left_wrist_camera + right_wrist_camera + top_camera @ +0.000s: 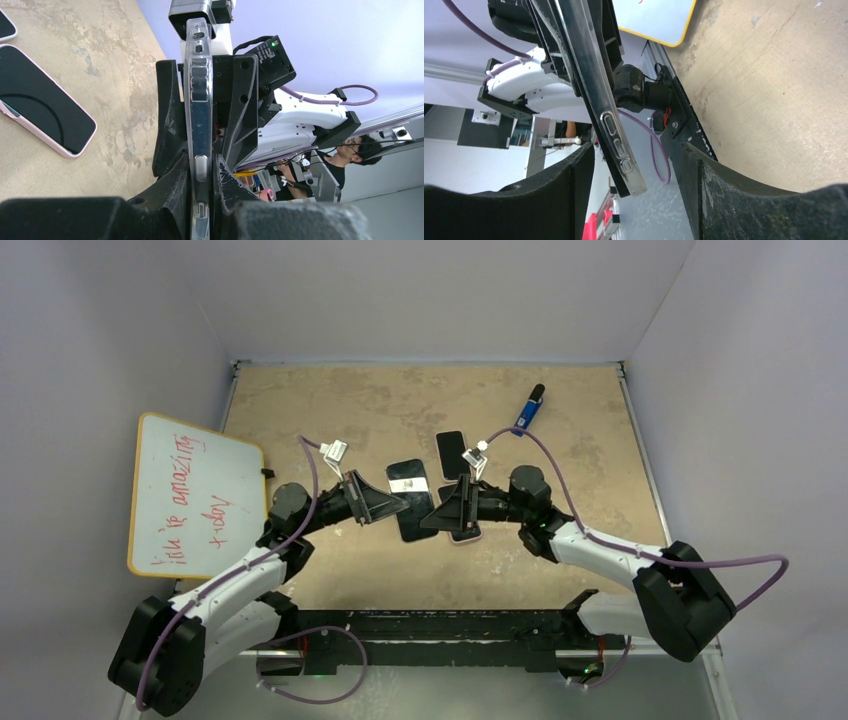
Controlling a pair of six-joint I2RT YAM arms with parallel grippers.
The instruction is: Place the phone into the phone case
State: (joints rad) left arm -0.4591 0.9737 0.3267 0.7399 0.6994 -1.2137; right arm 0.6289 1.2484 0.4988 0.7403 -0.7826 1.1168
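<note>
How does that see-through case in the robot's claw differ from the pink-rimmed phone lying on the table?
The clear case is pinched between the fingers of the left gripper and held off the table. The pink-rimmed phone lies flat on the table, dark face up, with nothing gripping it. The clear case has a transparent rim, the pink-rimmed phone a pink one. Both are slim rectangles with rounded corners.

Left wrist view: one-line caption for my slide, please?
Left gripper shut on the clear phone case, held edge-on; open right gripper straddling it; pink-edged phone lying on the table.
</note>
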